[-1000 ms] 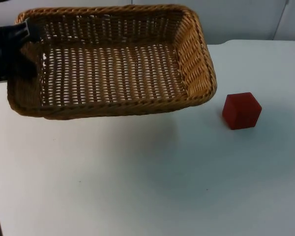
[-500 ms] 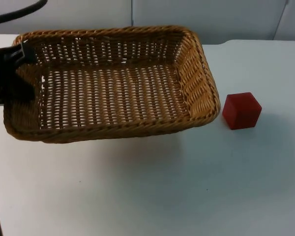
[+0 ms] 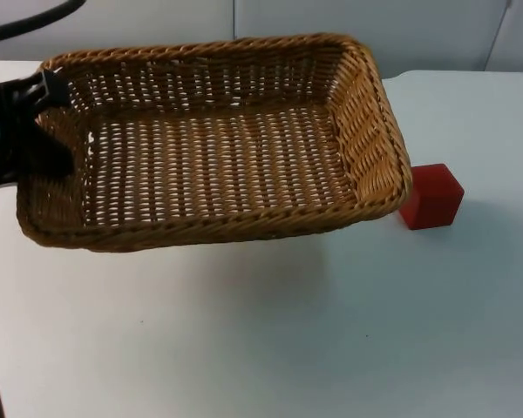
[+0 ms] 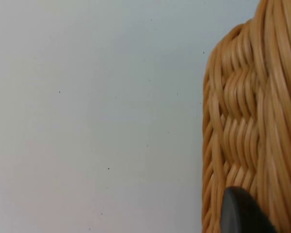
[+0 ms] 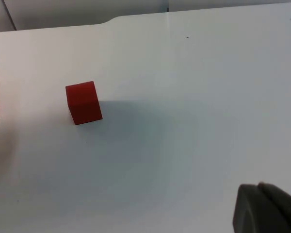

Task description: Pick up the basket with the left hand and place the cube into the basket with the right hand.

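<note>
Top view: I have the basket (image 3: 213, 144) held off the table (image 3: 261, 348), my left gripper (image 3: 37, 97) clenched on its left rim. Wide bare room lies near me. The basket's right rim now overlaps the red cube (image 3: 434, 198) on the right; half a second ago they stood apart. Right gripper: I cannot tell its state

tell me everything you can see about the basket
The basket is a shallow rectangular tray of tan woven wicker with a braided rim and an open-weave floor, nothing inside. The left gripper grips its left rim and holds it tilted above the white table. In the top view its right corner overlaps the red cube; the right wrist view shows a gap between them.
</note>
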Tool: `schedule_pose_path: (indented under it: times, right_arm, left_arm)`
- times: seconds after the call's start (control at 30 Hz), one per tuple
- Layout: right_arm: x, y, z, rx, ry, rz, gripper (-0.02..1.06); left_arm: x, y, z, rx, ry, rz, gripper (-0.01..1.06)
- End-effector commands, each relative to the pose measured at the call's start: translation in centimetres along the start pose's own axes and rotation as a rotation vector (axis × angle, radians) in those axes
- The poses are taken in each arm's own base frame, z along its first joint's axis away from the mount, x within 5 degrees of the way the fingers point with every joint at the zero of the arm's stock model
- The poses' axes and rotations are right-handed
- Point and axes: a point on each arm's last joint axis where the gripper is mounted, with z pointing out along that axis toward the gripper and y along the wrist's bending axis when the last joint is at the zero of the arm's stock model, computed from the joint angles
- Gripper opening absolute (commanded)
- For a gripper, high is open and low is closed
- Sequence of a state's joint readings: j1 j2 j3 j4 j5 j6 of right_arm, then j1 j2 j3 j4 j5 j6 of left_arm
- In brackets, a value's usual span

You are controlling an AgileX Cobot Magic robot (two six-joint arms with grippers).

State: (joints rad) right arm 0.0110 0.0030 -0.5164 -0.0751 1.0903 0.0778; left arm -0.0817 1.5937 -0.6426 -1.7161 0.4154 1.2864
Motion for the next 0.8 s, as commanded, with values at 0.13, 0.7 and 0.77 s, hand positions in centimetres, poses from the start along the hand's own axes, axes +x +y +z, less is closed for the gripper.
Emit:
schedule_pose_path:
  times: [0.13, 0.7, 0.77]
  right_arm:
    - [0.02, 0.03, 0.09, -0.004, -0.009, -0.006, 0.00]
    - [0.02, 0.03, 0.09, -0.004, -0.009, -0.006, 0.00]
    - [0.02, 0.03, 0.09, -0.004, -0.009, -0.006, 0.00]
  left_arm:
    - [0.15, -0.94, -0.33, 0.088, 0.006, -0.035, 0.00]
    - [0.33, -1.11, -0.35, 0.107, 0.025, -0.007, 0.00]
    - [0.33, -1.11, -0.35, 0.107, 0.025, -0.007, 0.00]
